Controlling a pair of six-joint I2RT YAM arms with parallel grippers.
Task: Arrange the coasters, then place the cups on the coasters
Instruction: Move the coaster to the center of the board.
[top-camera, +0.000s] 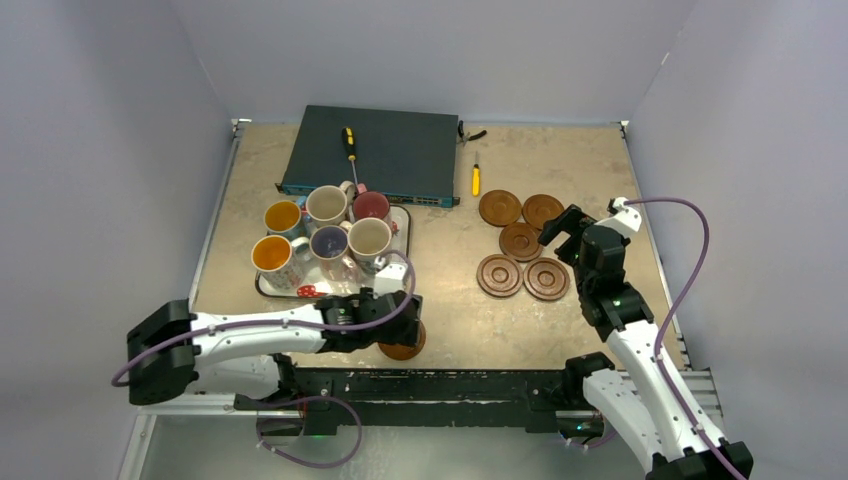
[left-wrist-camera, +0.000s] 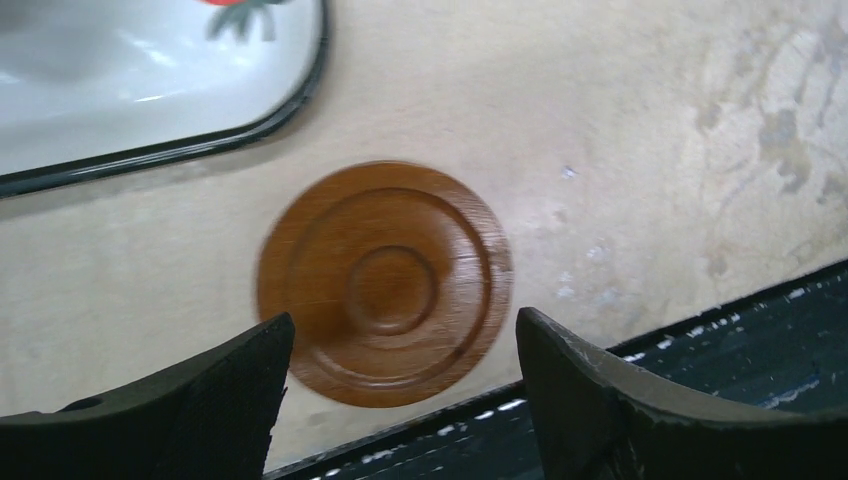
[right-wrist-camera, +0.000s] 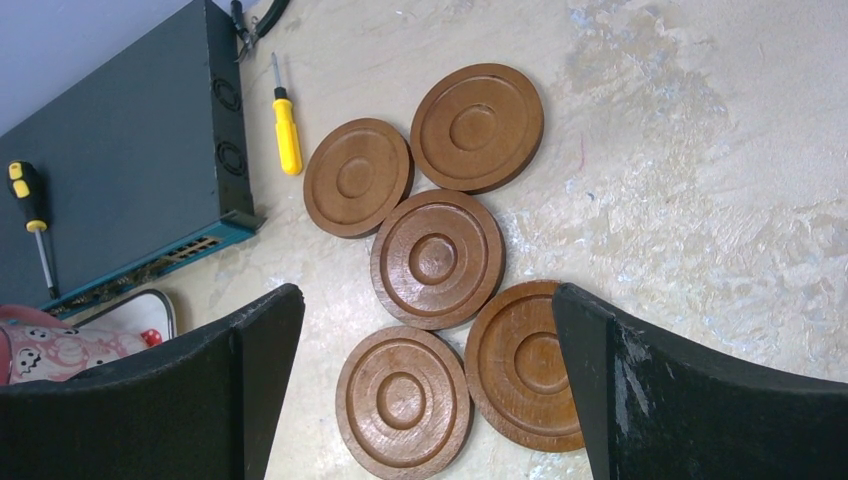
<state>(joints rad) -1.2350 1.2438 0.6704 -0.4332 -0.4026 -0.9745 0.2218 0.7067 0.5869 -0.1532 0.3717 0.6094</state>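
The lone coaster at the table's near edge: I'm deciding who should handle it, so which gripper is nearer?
Left. The left gripper hovers directly over that coaster, its open jaws flanking it. The right gripper is far off to the right, above the cluster of five coasters.

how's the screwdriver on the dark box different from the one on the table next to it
The larger screwdriver lies on the dark box; the smaller screwdriver lies on the bare table beside it. The larger one's handle is black and yellow, the smaller one's plain yellow. The larger points its handle to the far wall, the smaller its tip. Both lie flat, roughly parallel.
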